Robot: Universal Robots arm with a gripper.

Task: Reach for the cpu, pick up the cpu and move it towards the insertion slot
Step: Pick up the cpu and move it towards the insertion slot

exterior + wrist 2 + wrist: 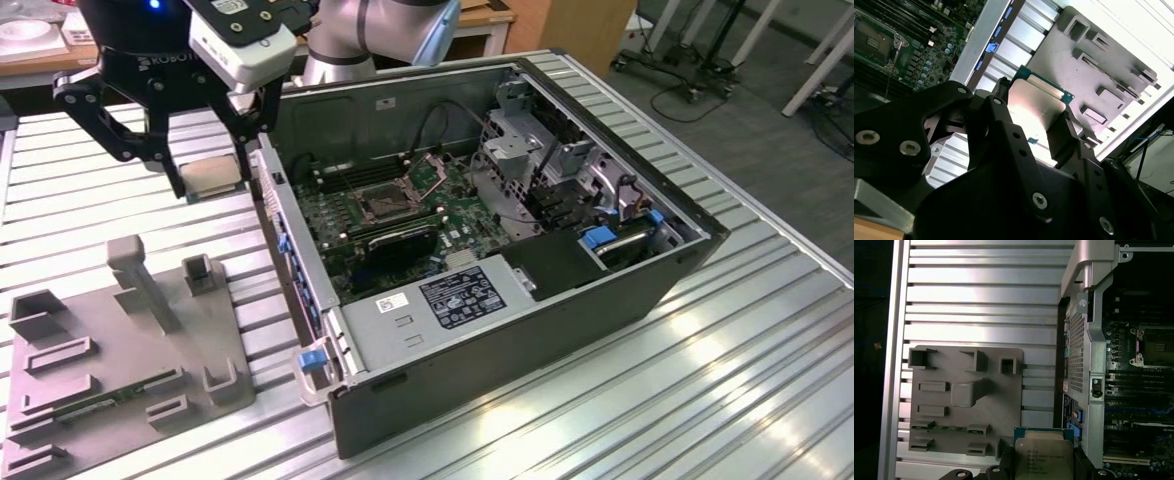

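Though gripped — cpu in claw

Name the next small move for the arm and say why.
Probably carry the cpu sideways toward the exterior view's right, over the wall of the open computer case. The gripper is shut on the chip and holds it above the ribbed table, outside the case, while the insertion slot lies on the board inside.

Silver-grey arm, black screw-studded tool, white wrist box
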